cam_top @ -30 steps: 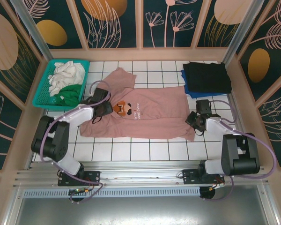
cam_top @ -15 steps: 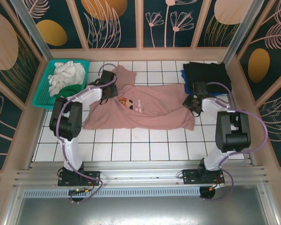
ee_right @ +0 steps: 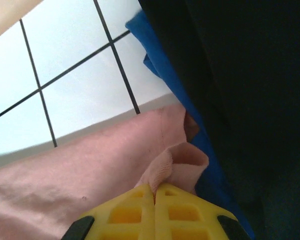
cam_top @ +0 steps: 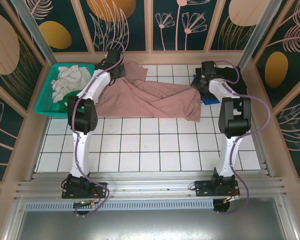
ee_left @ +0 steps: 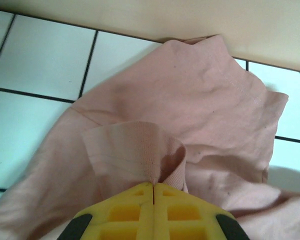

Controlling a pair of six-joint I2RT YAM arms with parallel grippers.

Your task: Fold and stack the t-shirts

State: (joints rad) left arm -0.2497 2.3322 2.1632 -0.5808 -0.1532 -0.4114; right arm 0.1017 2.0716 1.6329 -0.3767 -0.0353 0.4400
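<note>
Both our jaws pinch thin folds of the pink shirt (cam_top: pixel 150 100); tugged near the black shirt (ee_right: pixel 250 75), it may slip free.

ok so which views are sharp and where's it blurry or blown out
Top external: evenly lit and sharp throughout. Left wrist: pink t-shirt weave crisp, soft shadow under its right edge. Right wrist: softer focus; black t-shirt a featureless dark mass, tiles washed out bright.

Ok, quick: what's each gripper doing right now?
Left gripper: shut on the pink shirt.
Right gripper: shut on the same pink shirt.
</note>
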